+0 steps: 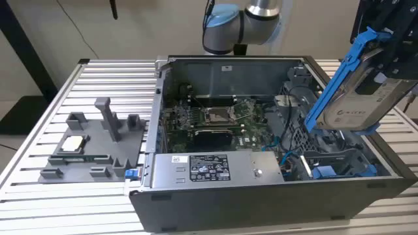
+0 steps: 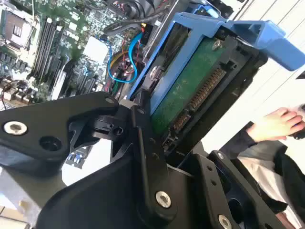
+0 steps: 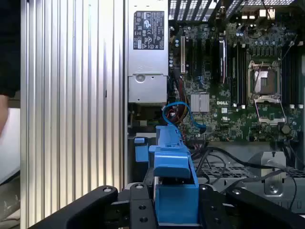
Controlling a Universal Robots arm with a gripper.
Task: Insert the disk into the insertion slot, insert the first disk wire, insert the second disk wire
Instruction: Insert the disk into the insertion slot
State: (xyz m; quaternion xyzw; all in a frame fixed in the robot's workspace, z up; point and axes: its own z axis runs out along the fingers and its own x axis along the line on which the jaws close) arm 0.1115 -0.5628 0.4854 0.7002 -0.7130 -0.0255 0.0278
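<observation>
the black claw pinches the silver-grey hard drive in its bright blue plastic carrier, tilted above the open grey metal computer case.

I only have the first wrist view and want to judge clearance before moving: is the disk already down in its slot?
Observer: No. In the exterior view the disk hangs tilted above the case, at the exterior view's right, clear of the blue-fitted bay below.
Operator: Which way is its connector?
Observer: In the second wrist view the connector row sits on its green underside, facing that camera.
Operator: Anything beside the case?
Observer: A grey fixture with upright posts, at the exterior view's left.
</observation>
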